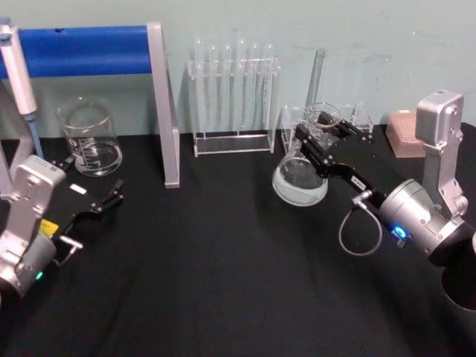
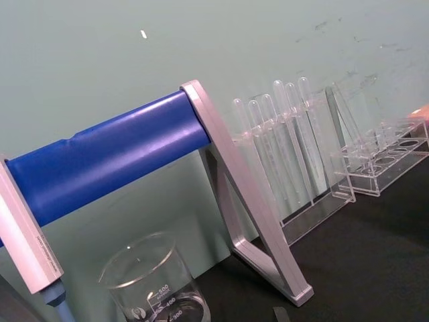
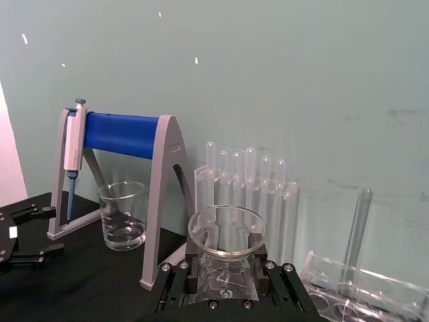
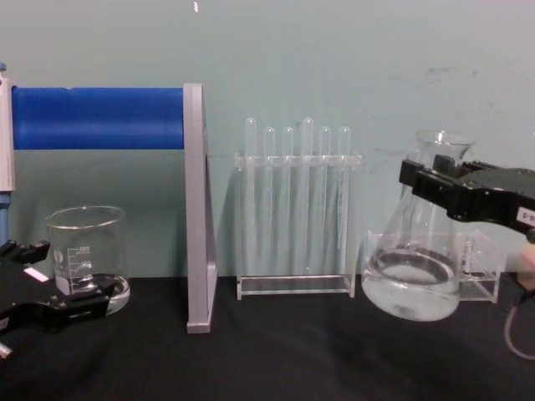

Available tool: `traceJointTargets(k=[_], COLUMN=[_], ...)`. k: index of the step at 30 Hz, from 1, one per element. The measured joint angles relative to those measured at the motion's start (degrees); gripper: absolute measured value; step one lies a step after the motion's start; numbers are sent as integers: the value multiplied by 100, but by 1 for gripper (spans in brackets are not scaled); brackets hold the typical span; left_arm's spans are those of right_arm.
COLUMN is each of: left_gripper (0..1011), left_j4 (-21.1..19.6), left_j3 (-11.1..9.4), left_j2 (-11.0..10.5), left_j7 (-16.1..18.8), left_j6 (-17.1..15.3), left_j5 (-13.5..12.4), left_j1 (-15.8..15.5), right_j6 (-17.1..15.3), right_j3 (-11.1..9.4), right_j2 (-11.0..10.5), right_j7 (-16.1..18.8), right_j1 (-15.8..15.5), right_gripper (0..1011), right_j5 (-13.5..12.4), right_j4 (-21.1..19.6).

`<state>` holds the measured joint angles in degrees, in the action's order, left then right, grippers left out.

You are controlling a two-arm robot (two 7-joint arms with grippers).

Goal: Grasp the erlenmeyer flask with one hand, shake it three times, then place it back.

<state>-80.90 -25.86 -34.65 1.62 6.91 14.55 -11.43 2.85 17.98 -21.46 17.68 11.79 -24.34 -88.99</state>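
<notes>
Black table (image 1: 223,282): right tool (image 4: 440,188) clamped on tilted erlenmeyer flask (image 4: 414,284) neck; left tool (image 3: 37,231) parked, apart.

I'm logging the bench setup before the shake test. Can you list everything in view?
erlenmeyer flask: one, clear glass, right of centre, tilted and held by its neck
beaker: one, clear, far left
pipette stand: one, blue bar on grey legs, rear left
pipette: one, white and blue, hanging at the stand's left end
test tube rack: one, clear, six tubes, rear centre
low rack: one, clear, rear right, one upright glass tube
block: one, pinkish, far right rear
table: black
left gripper: black, open, near the beaker
right gripper: black, fingers shut on the flask's neck
</notes>
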Motion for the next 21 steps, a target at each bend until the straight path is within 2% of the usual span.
traceJointTargets(k=[12, 15, 21], left_gripper=[1001, 1001, 1001], left_j4=[0, 0, 0], left_j3=[0, 0, 0], left_j2=[0, 0, 0], left_j7=[0, 0, 0], left_j6=[0, 0, 0], left_j5=[0, 0, 0], left_j1=[0, 0, 0], right_j6=[-142, -156, -164], right_j3=[-155, -140, 34], right_j2=[133, 141, 113], right_j7=[-64, 42, 392], right_j1=[-135, -137, -129], right_gripper=[449, 449, 449], right_j5=[147, 174, 191], right_j4=[-107, -110, -135])
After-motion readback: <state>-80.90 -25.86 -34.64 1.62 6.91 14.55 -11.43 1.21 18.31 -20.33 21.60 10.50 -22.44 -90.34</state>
